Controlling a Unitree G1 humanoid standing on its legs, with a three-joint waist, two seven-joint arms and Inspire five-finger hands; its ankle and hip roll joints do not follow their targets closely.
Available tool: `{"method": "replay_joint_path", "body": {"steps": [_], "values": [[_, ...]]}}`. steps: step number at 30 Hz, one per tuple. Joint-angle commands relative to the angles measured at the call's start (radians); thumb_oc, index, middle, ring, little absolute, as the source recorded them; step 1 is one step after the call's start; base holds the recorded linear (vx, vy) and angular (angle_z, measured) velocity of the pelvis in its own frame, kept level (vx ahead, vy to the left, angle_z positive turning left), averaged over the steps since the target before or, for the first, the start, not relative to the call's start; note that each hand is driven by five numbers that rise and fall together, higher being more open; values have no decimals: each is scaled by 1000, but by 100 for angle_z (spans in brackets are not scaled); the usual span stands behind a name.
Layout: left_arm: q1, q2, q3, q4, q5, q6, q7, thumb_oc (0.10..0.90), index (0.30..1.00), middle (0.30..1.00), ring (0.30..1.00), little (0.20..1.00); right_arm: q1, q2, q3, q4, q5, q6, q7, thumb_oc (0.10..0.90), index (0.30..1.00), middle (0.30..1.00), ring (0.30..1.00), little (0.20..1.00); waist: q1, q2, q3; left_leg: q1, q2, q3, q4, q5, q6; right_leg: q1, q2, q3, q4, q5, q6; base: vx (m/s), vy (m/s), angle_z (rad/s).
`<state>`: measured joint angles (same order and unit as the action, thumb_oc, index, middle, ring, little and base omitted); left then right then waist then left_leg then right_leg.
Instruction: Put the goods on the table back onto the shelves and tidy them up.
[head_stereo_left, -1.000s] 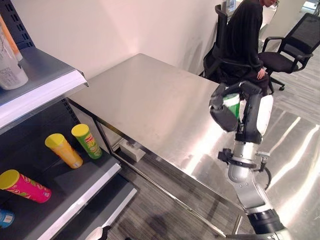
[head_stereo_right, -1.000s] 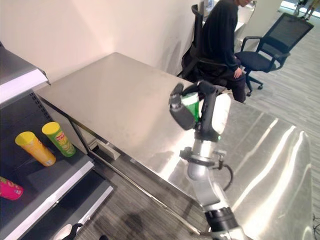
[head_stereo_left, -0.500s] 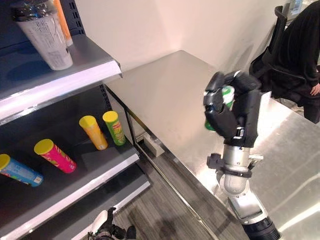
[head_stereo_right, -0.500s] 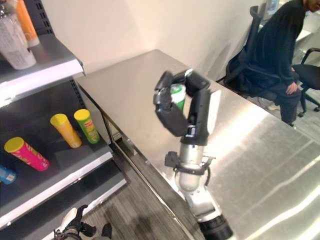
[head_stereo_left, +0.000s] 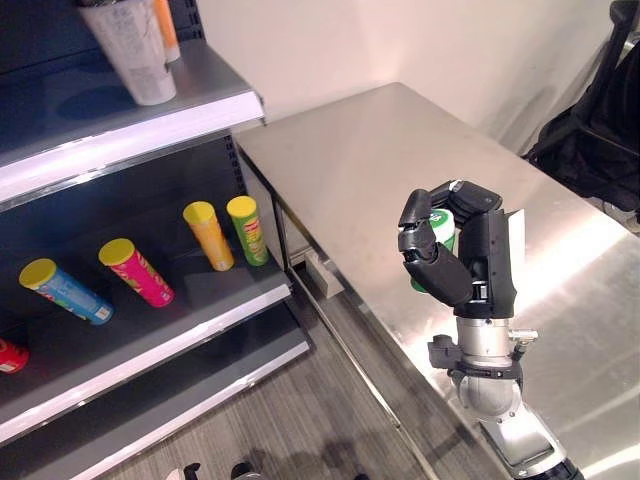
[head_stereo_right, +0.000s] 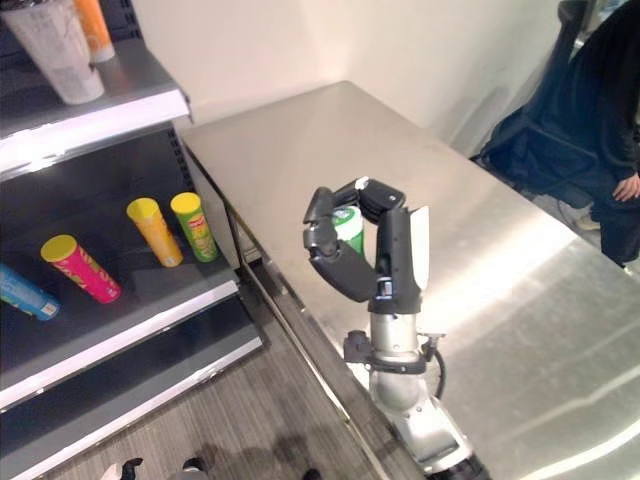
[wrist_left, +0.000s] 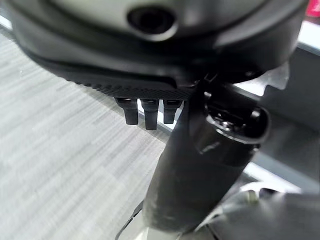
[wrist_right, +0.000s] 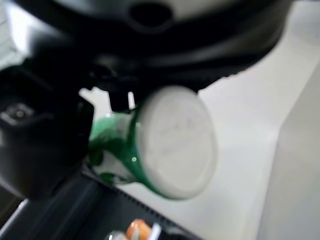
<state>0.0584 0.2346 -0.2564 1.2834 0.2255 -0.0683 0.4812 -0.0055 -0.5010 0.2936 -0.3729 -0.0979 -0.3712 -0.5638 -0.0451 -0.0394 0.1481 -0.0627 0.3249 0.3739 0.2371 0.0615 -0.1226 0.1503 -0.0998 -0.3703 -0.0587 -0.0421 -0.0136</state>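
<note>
One right hand (head_stereo_left: 455, 262) raised upright above table (head_stereo_left: 400, 160), fingers curled round green can (wrist_right: 160, 145).

Middle shelf (head_stereo_left: 200, 325): five tubes standing on it — green tube (head_stereo_left: 246, 228), orange tube (head_stereo_left: 208, 234), pink tube (head_stereo_left: 136, 271), blue tube (head_stereo_left: 66, 290), red tube (head_stereo_left: 8, 355) at left edge. Open strip running along front edge. Table (head_stereo_left: 360, 180) surface offering free passage.

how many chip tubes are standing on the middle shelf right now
5: red tube at the edge, blue tube, pink tube, orange tube, green tube. More may be hidden out of frame.
</note>
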Motion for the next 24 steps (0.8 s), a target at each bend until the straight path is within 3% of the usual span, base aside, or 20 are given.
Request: {"method": "replay_joint_path", "body": {"steps": [1, 3, 4, 8, 10, 11, 12, 13, 14, 16, 18, 20, 21, 22, 23, 24], "values": [[-98, -28, -74, -83, 81, -64, 30, 800, 900, 900, 900, 900, -71, -7, -54, -92, 2, -125, 23, 400, 300, 300, 300, 300, -41, 53, -88, 170, 80, -10, -71, 23, -63, -117, -71, 14, 43, 57, 117, -114, 306, 68], [-123, -30, -107, -114, 99, -70, 23, 800, 900, 900, 900, 900, -46, -7, -57, -97, 11, -126, 37, 400, 300, 300, 300, 300, -63, 70, -101, 217, 94, -5, -85, 29, -80, -136, -84, 0, 47, 75, 132, -138, 369, 71], [-138, -33, -144, -160, 110, -77, 8, 800, 900, 900, 900, 900, -32, -1, -48, -104, 25, -125, 48, 400, 300, 300, 300, 300, -78, 83, -111, 244, 73, -13, -122, 3, -84, -162, -100, 3, 53, 96, 148, -166, 343, 96], [-170, -22, -277, -251, 239, -105, -18, 800, 900, 900, 900, 900, -29, 4, -42, -109, 30, -132, 73, 400, 300, 300, 300, 300, -97, 84, -112, 252, 38, 16, -220, -89, -72, -208, -164, -7, 64, 154, 188, -175, 312, 57], [-184, -7, -360, -300, 304, -125, -39, 800, 900, 900, 900, 900, -23, 22, -44, -109, 27, -126, 77, 400, 300, 300, 300, 300, -98, 87, -106, 260, -23, 4, -306, -124, -50, -228, -230, -25, 53, 215, 234, -280, 487, 25], [-188, -5, -368, -309, 312, -127, -49, 800, 900, 900, 900, 900, -23, 30, -40, -105, 18, -117, 80, 400, 300, 300, 300, 300, -99, 79, -100, 249, -55, 4, -321, -127, -38, -239, -262, -40, 51, 257, 238, -209, 477, 63], [-179, -3, -365, -300, 324, -126, -54, 800, 900, 900, 900, 900, -16, 52, -33, -102, 9, -108, 84, 400, 300, 300, 300, 300, -98, 74, -103, 248, -88, -18, -324, -161, -24, -229, -290, -28, 30, 287, 266, -178, 303, 81], [-179, -4, -365, -300, 325, -126, -54, 800, 900, 900, 900, 900, -16, 51, -33, -103, 9, -108, 84, 400, 300, 300, 300, 300, -100, 67, -100, 242, -94, -7, -324, -144, -21, -235, -298, -43, 33, 298, 255, -109, 403, 52], [-154, 7, -340, -279, 329, -119, -52, 800, 900, 900, 900, 900, -11, 73, -22, -94, 2, -98, 94, 400, 300, 300, 300, 300, -87, 49, -93, 229, -151, -19, -324, -158, 5, -239, -345, -38, 24, 369, 273, -109, 327, 42], [-136, 18, -284, -235, 316, -99, -36, 800, 900, 900, 900, 900, -17, 94, -12, -84, -11, -91, 85, 400, 300, 300, 300, 300, -66, 37, -82, 226, -181, -37, -324, -185, 22, -233, -362, -28, 7, 404, 275, -117, 339, 19], [-119, 27, -248, -191, 318, -79, -21, 800, 900, 900, 900, 900, -34, 104, -5, -72, -20, -82, 88, 400, 300, 300, 300, 300, -58, 15, -62, 206, -213, -43, -324, -169, 39, -248, -382, -17, 5, 459, 275, -200, 261, 27], [-85, 36, -214, -159, 322, -74, -25, 800, 900, 900, 900, 900, -36, 89, -15, -76, -51, -79, 86, 400, 300, 300, 300, 300, -69, 18, -47, 197, -243, -48, -324, -171, 70, -256, -325, 85, 44, 366, 260, -105, 301, 47], [-85, 35, -214, -158, 323, -74, -24, 800, 900, 900, 900, 900, -35, 89, -15, -77, -51, -79, 86, 400, 300, 300, 300, 300, -65, 18, -47, 198, -243, -45, -324, -172, 70, -261, -324, 90, 50, 362, 260, -64, 317, 23], [-54, 31, -211, -146, 332, -73, -39, 800, 900, 900, 900, 900, -10, 76, -40, -101, -38, -90, 106, 400, 300, 300, 300, 300, -75, 31, -46, 189, -265, -47, -324, -169, 99, -256, -221, 148, 105, 243, 220, -76, 373, 16], [-31, 17, -212, -115, 337, -70, -43, 800, 900, 900, 900, 900, 5, 71, -43, -113, -32, -103, 116, 400, 300, 300, 300, 300, -70, 42, -54, 177, -277, -33, -324, -165, 112, -240, -135, 136, 148, 156, 188, -98, 428, 25], [-29, 10, -208, -103, 330, -67, -46, 800, 900, 900, 900, 900, 7, 69, -39, -109, -29, -112, 117, 400, 300, 300, 300, 300, -69, 43, -58, 171, -280, -24, -324, -163, 115, -235, -102, 121, 165, 124, 174, -70, 242, 11]]}}
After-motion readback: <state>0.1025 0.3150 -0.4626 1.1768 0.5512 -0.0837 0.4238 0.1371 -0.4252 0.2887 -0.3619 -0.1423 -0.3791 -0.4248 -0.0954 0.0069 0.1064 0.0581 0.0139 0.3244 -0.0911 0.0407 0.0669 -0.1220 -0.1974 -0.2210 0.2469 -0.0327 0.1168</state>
